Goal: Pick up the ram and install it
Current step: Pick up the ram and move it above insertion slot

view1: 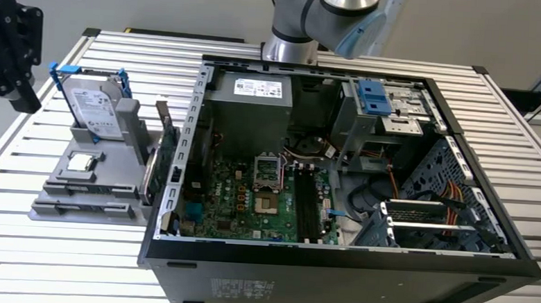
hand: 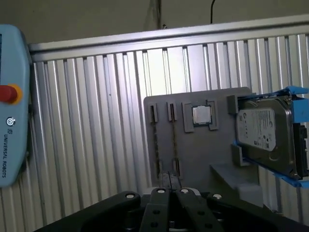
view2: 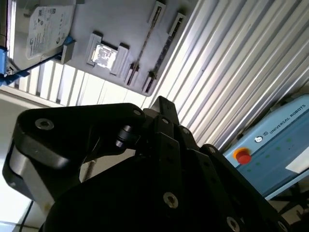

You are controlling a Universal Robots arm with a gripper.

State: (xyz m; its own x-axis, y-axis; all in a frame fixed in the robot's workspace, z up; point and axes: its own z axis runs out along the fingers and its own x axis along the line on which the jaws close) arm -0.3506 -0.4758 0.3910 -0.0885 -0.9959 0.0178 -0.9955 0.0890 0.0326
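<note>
End effector pressed together, pinching nothing, hovering over grey holder on slatted surface. Ram stands edge-on in a holder slot, apart from end effector; second strip, processor, hard drive alongside.

In the exterior view, a ribbed metal table carries a grey holder at left and an open computer case just beside it, centre-right.
</note>
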